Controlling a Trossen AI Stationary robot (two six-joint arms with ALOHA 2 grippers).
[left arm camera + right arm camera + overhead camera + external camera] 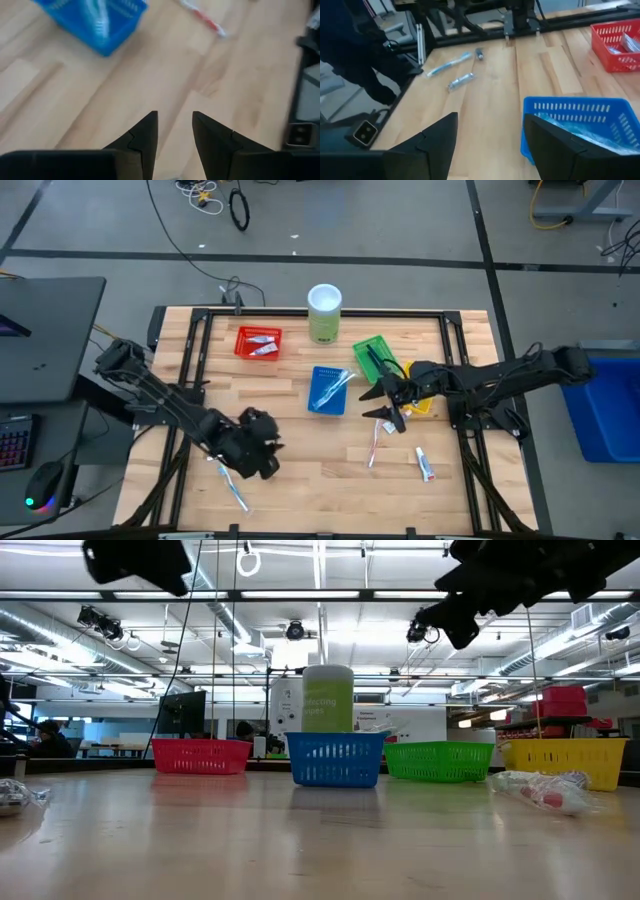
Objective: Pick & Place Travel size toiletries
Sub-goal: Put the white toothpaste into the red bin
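Plainly, both arms are empty and between picks, so the step in hand looks like choosing and approaching the next loose item; the left gripper [258, 446] hovers over the near left part of the table [300, 445], its fingers [145, 137] parted by a narrow gap with nothing between them; a pale toothbrush [232, 486] lies on the wood just beside it, toward the near edge, and seems its most likely target.

The right gripper [385, 402] hangs near the table's middle, just right of the blue basket [328, 390], jaws wide and holding nothing; a red-and-white toothbrush [376, 442] and a small white tube [425, 464] lie on the wood close by, toward the near right.

Some toiletries already sit in the red basket [258, 342], the blue basket and the green basket [376, 356]; a yellow basket [565, 760] shows mainly from table height.

To do this well, I judge each arm should line its jaws across the slim item's short axis, come down squarely, and close only when the fingertips straddle it; thin things on flat wood slip or skid if nudged from 1 side; keep the 2 arms well apart while they move.
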